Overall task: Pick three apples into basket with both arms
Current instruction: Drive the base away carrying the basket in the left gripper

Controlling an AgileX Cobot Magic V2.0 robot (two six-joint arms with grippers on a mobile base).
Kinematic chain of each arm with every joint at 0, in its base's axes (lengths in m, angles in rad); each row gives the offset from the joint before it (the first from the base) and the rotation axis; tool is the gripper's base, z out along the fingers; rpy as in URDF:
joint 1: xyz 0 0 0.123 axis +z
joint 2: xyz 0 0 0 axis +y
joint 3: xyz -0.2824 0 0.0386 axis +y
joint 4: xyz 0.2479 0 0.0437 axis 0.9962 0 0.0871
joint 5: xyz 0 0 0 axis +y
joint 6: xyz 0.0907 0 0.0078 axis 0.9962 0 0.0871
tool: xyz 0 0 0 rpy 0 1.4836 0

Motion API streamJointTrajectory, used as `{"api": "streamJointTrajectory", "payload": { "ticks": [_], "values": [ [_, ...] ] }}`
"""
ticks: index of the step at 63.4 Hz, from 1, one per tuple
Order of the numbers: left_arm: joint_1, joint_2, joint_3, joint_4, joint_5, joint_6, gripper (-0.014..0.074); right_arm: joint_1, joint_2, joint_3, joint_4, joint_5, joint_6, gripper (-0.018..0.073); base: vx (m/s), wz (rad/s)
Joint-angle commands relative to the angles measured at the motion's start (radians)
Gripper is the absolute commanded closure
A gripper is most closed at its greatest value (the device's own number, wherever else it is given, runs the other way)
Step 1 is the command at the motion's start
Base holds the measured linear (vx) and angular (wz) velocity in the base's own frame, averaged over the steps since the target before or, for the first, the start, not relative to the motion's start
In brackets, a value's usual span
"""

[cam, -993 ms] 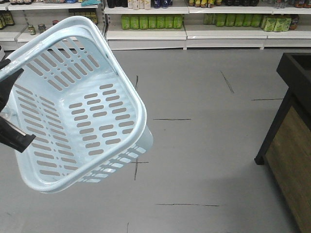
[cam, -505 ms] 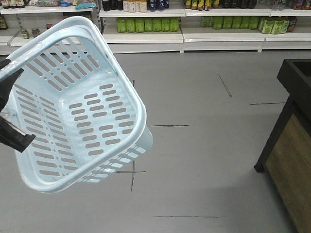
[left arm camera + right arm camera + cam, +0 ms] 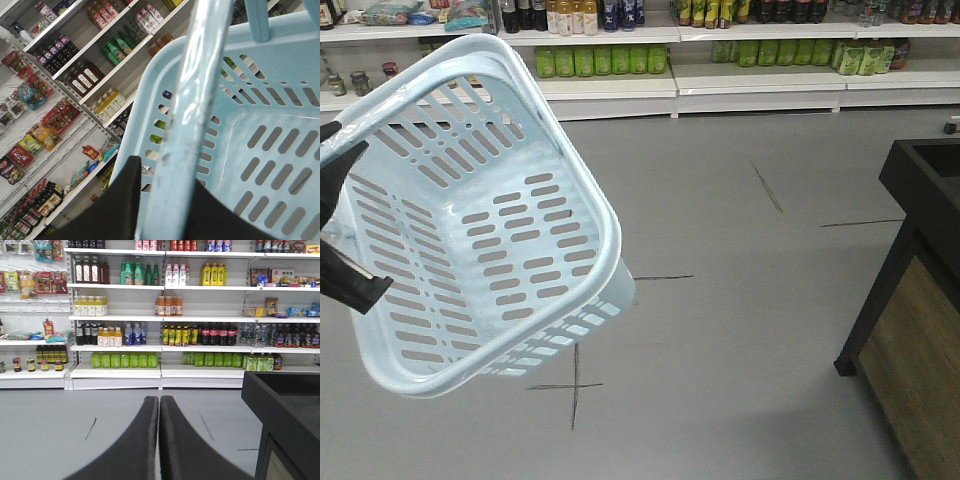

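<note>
The pale blue basket [image 3: 608,225] hangs tilted at the left of the front view, and its inside is empty. My left gripper [image 3: 167,185] is shut on the basket's rim; its black fingers [image 3: 350,285] show at the left edge of the front view. My right gripper [image 3: 158,400] is shut and empty, held above the grey floor and facing the shelves. No apples are in view.
A black display stand with a wooden side [image 3: 915,260] stands at the right; it also shows in the right wrist view [image 3: 285,405]. Store shelves with bottles [image 3: 620,60] line the far wall. The grey floor [image 3: 740,330] has dark scuff marks.
The shelves, floor marks and black stand have slid left and down in the front view. The basket and my left gripper keep the same place in the view.
</note>
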Motion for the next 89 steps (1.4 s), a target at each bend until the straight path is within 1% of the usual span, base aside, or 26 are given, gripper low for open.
{"api": "streamJointTrajectory", "payload": {
  "ticks": [1, 39, 89],
  "values": [
    [-0.002, -0.014, -0.030, 0.027, -0.017, -0.007, 0.0604, 0.001, -0.011, 0.015, -0.010, -0.071, -0.005, 0.0568, 0.19, -0.10],
    [-0.002, -0.014, -0.030, 0.027, -0.017, -0.007, 0.0604, 0.001, -0.011, 0.015, -0.010, -0.071, -0.005, 0.0568, 0.18, -0.15],
    [-0.002, -0.014, -0.030, 0.027, -0.017, -0.007, 0.0604, 0.001, -0.011, 0.015, -0.010, -0.071, -0.005, 0.0568, 0.15, -0.30]
  ]
}}
